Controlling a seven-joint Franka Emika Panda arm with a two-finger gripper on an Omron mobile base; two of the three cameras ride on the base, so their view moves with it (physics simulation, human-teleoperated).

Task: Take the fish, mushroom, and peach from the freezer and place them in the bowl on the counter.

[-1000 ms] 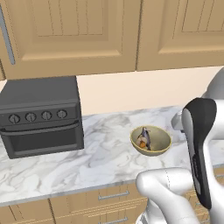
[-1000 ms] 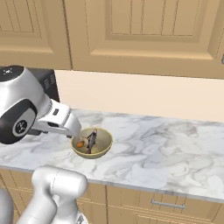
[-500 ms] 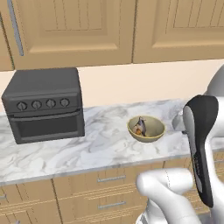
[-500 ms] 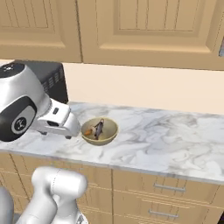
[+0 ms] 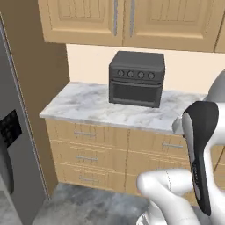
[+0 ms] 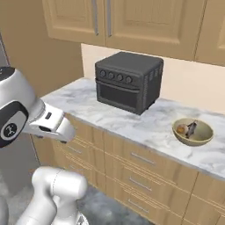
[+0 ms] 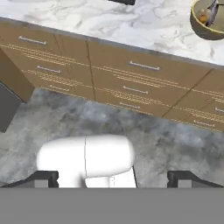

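Note:
The olive-yellow bowl stands on the marble counter, to the right of a black toaster oven. In it lie the dark slender fish and a pale lump with an orange tint, the mushroom. The hand view has the bowl at its top right, well away from my gripper. The gripper is open and empty, its two fingertips wide apart, looking down at the floor before the drawers. The freezer shows its grey front and dark handle at the far left. The peach is out of view.
A black toaster oven sits on the counter against the wall. Tan drawers with metal handles run below the counter, wooden wall cabinets above it. A tall tan panel separates freezer and counter. Grey stone floor lies ahead.
The whole picture has shifted: the base has swung left, so oven and bowl slid right and the freezer came into the left base view. The gripper stays open.

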